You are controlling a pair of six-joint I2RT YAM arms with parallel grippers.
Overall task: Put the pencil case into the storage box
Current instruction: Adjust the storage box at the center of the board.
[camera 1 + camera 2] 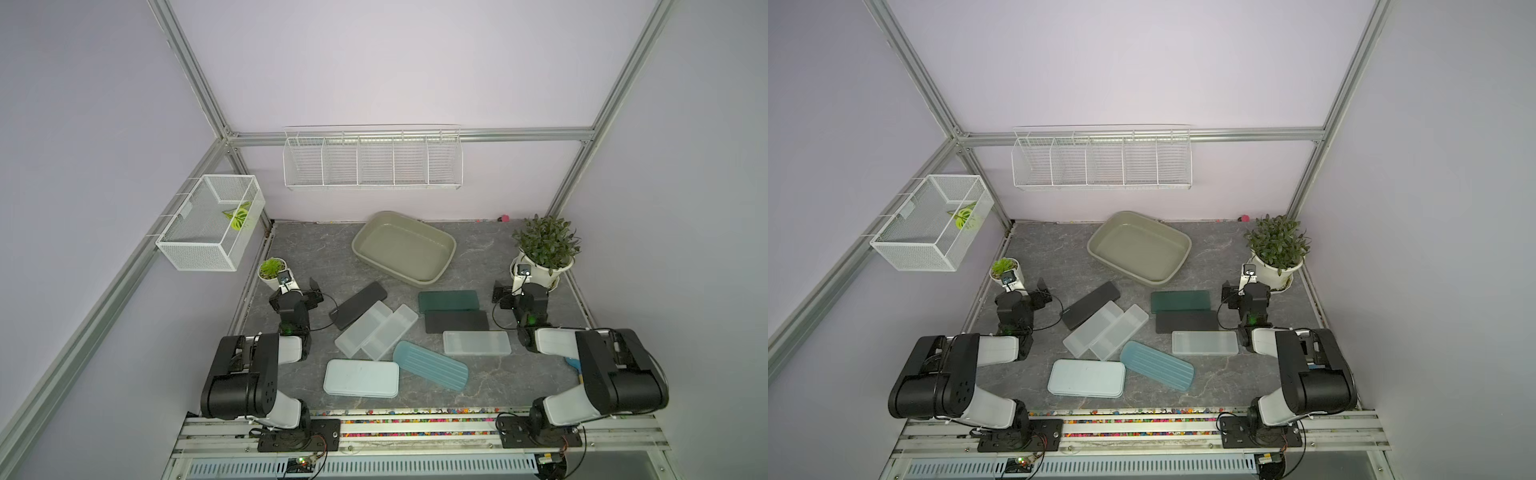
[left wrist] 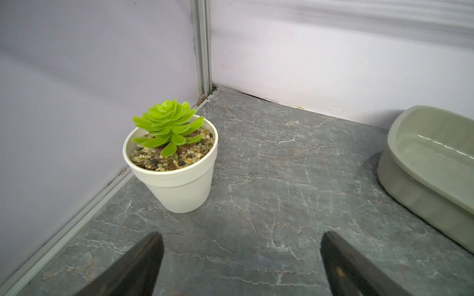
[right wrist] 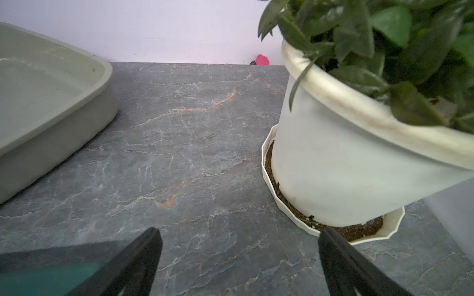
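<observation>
The olive-beige storage box point(image 1: 451, 246) point(image 1: 1187, 245) sits empty at the back middle of the grey table. Several pencil cases lie in front of it: a black one point(image 1: 358, 304), two frosted ones point(image 1: 363, 328), a dark green one point(image 1: 448, 301), a second black one point(image 1: 456, 321), a clear one point(image 1: 476, 343), a ribbed blue one point(image 1: 430, 365) and a pale blue one point(image 1: 360, 377). My left gripper point(image 1: 316, 291) point(image 2: 241, 246) is open over bare table left of the cases. My right gripper point(image 1: 500, 295) point(image 3: 238, 243) is open beside the dark green case point(image 3: 46, 276), holding nothing.
A small succulent pot point(image 1: 272, 270) point(image 2: 174, 164) stands by the left wall, close ahead of the left gripper. A large potted plant point(image 1: 544, 249) point(image 3: 346, 153) stands at the right. A white mesh basket point(image 1: 212, 220) and a long wire rack point(image 1: 372, 160) hang on the walls.
</observation>
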